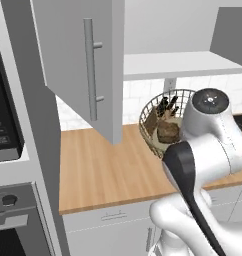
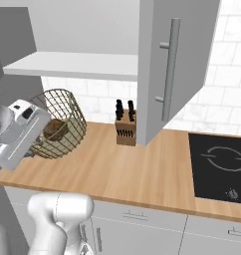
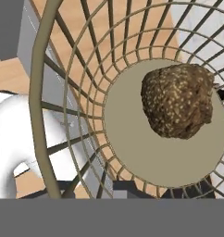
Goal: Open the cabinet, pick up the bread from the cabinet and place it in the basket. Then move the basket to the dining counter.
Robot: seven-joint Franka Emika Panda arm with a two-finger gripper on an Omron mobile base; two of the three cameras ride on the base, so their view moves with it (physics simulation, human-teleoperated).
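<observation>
I have the arm folded low with the wrist pitched toward the tilted basket (image 1: pixel 160 125), which is lifted off the bench (image 1: pixel 103 170). My gripper is clamped on its rim (image 3: pixel 40 92). The bread (image 3: pixel 177 99) sits ahead on the basket's floor.

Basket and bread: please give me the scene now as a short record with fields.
basket: tilted on its side over the worktop
bread: inside the basket, against its flat bottom
cabinet: doors open, shelf bare
knife block: upright on the worktop, beside the basket
tool: at the basket's rim; grip hidden
</observation>
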